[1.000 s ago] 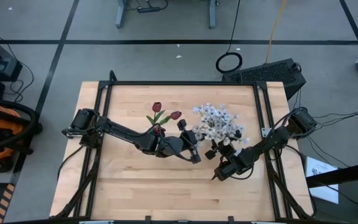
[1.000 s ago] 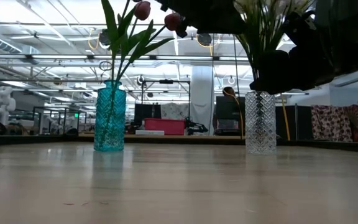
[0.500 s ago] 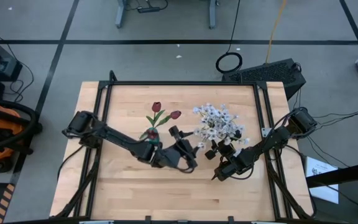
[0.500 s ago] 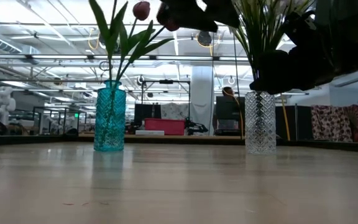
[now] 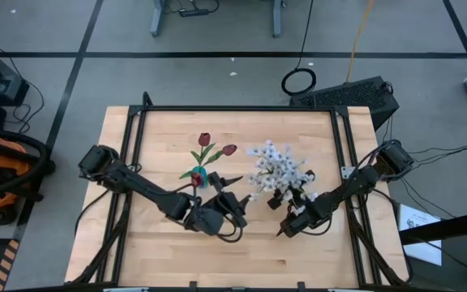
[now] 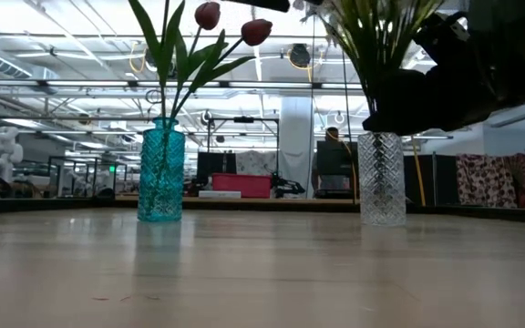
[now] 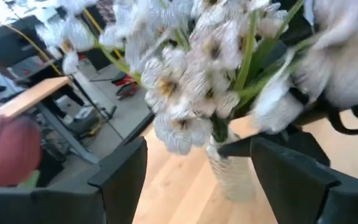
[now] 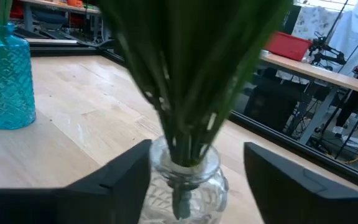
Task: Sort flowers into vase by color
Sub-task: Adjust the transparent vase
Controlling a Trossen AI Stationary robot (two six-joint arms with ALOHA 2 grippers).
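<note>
Left gripper (image 5: 232, 200) hangs wide open, empty, near teal vase (image 6: 161, 170) w/ red tulips (image 6: 256, 31). Right gripper (image 8: 194, 162) open around clear vase (image 8: 185, 180), white sprays' (image 5: 276, 166) stems inside: sorted by colour.

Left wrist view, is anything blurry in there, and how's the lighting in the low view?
Left wrist view: the white flowers close to the lens are smeared and soft, as is a red tulip head at the edge. Low view: bright ceiling lights backlight the scene, so the right arm reads as a dark silhouette; the teal vase and clear vase stay sharp.
</note>
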